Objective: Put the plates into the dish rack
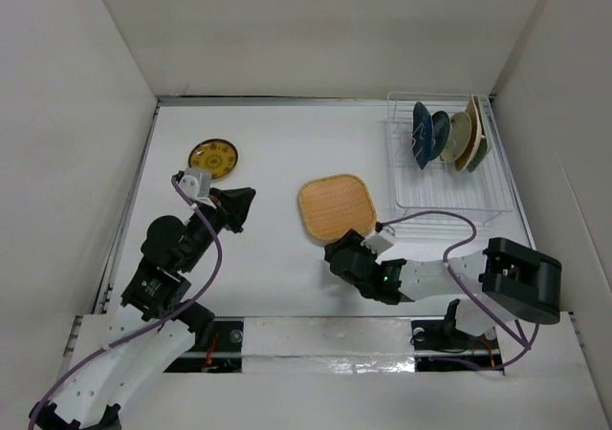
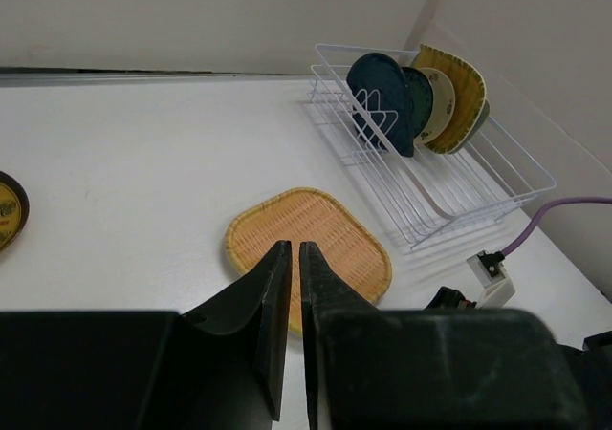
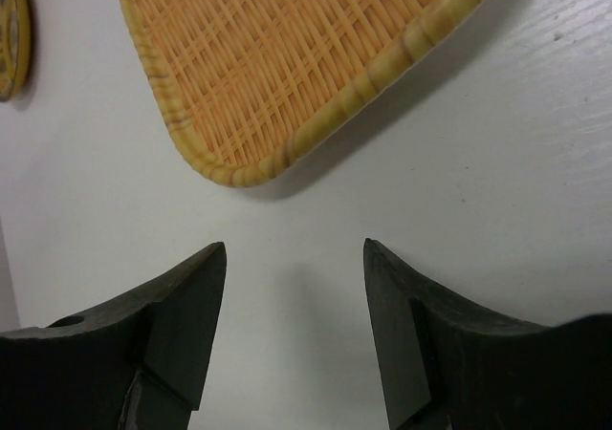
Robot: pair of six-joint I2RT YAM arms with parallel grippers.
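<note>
Plates stand on edge in the slots of the dish rack (image 2: pixel 449 196), a rectangular basket of thin white wire at the far right corner of the table (image 1: pixel 277 143). Among them we make out a glossy dark blue plate (image 2: pixel 382 100) at the front, a cream plate (image 2: pixel 442 105) further in, and a pale rounded-rectangular plate (image 2: pixel 464 81) with a darker rim near the back. They overlap too much for us to count them.

Two dishes lie flat on the matte white tabletop. The woven plate (image 1: pixel 337 207) is a tan rounded square of fine basket weave with a striped, bound rim, and it sits near the middle. The yellow plate (image 1: pixel 213 157), round and shiny with a dark pattern, lies well apart, towards the far left.

Our left gripper (image 2: pixel 295 248) points across the table at the woven plate. Its black wedge-shaped fingers are almost pressed together, with only a thin slit between them, and they pinch nothing. Our right gripper (image 3: pixel 294 253) hangs just beside the woven plate's near corner with its jaws spread wide and only bare table between them.
</note>
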